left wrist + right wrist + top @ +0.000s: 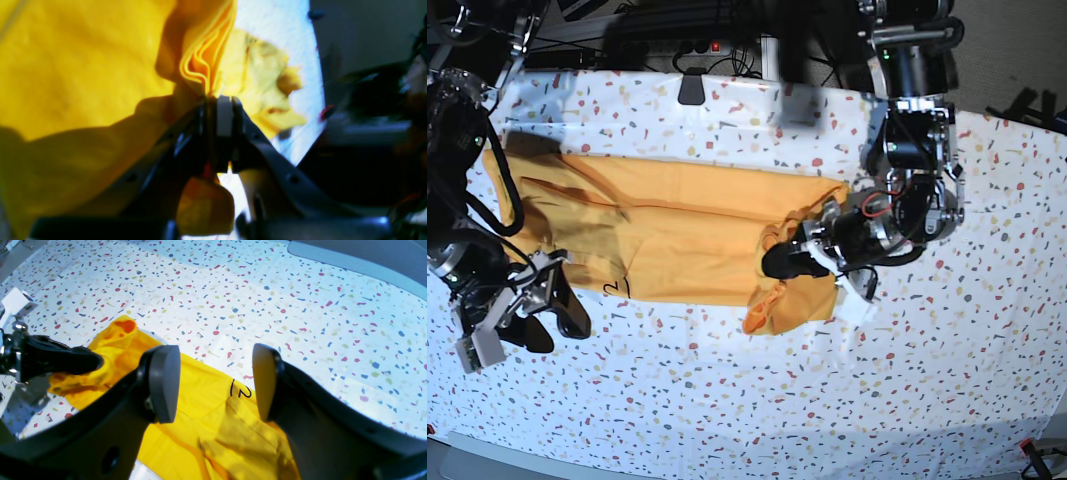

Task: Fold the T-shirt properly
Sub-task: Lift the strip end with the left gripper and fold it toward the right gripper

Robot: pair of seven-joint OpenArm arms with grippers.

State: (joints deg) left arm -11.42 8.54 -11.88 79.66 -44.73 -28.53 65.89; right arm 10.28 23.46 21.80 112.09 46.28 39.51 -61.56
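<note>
The mustard-yellow T-shirt (pixel 677 225) lies spread lengthwise across the speckled table, with one end bunched up at the right. My left gripper (pixel 784 262) is shut on that bunched end; in the left wrist view the left gripper (pixel 218 100) pinches several stacked fabric layers of the T-shirt (pixel 83 66). My right gripper (pixel 552 322) hovers open at the shirt's near-left edge. From the right wrist, the right gripper (pixel 213 383) holds nothing, and the T-shirt (pixel 196 390) with black lettering (pixel 241 390) lies just beneath its fingers.
A terrazzo-patterned cloth covers the table (pixel 827 400). Cables and a power strip (pixel 707 45) run along the back edge, with a dark clip (pixel 692 88) and a grey block (pixel 799 105) near it. The table's front edge (pixel 727 465) curves close.
</note>
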